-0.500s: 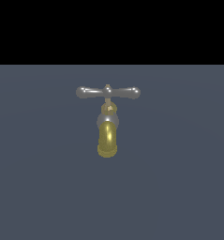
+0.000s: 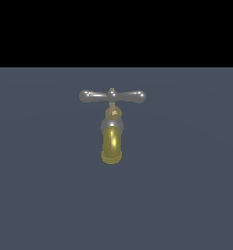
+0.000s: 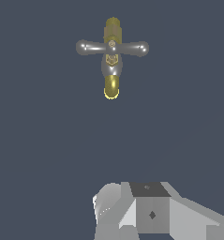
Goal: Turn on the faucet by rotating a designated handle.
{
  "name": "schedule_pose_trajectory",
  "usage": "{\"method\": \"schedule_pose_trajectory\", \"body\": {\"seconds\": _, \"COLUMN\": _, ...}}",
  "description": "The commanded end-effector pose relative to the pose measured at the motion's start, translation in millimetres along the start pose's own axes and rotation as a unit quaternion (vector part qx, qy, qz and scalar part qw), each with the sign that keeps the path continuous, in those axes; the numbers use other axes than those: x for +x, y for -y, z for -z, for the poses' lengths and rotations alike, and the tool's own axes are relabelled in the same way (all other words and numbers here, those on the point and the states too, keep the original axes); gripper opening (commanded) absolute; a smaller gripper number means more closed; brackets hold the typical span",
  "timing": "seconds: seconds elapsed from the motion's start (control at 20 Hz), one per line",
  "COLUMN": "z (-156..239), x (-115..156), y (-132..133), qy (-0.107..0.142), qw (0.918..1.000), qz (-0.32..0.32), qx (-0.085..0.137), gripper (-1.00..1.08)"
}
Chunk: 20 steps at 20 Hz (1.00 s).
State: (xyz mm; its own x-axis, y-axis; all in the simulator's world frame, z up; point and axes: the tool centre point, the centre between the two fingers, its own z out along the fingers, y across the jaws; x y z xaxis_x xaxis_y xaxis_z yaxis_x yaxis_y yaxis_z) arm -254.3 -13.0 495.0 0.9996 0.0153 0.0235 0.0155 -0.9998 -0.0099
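Looking at the exterior view, the faucet (image 2: 111, 128) sits alone on the flat slate-grey floor (image 2: 35, 195), about mid-scene under a black backdrop. Going left to right along the handle (image 2: 112, 96): rounded bulb end, slim silver bar, little central knob, bar again, second bulb, all lying level. Below the knob the grey neck runs into the brass-gold spout, mouth pointing down. In the wrist view the gripper (image 3: 151, 213) is just a pale blocky shape well apart from the faucet, touching nothing; honestly can't tell how wide it's spread.
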Motion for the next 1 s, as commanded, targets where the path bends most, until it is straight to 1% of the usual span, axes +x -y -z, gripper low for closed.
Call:
{"method": "schedule_pose_trajectory", "body": {"seconds": 0.0, "z": -5, "x": 2, "y": -3, "qy": 0.000, "qw": 0.9999, "qz": 0.012, "qx": 0.000, "gripper": -1.00}}
{"method": "schedule_pose_trajectory", "body": {"seconds": 0.3, "z": -23, "x": 9, "y": -16, "qy": 0.001, "qw": 0.9983, "qz": 0.058, "qx": 0.000, "gripper": -1.00}}
{"method": "schedule_pose_trajectory", "body": {"seconds": 0.5, "z": -40, "x": 16, "y": -27, "qy": 0.002, "qw": 0.9949, "qz": 0.101, "qx": 0.000, "gripper": -1.00}}
{"method": "schedule_pose_trajectory", "body": {"seconds": 0.75, "z": -64, "x": 28, "y": -41, "qy": 0.003, "qw": 0.9872, "qz": 0.160, "qx": 0.001, "gripper": -1.00}}
{"method": "schedule_pose_trajectory", "body": {"seconds": 0.95, "z": -83, "x": 39, "y": -52, "qy": 0.004, "qw": 0.9785, "qz": 0.206, "qx": 0.001, "gripper": -1.00}}
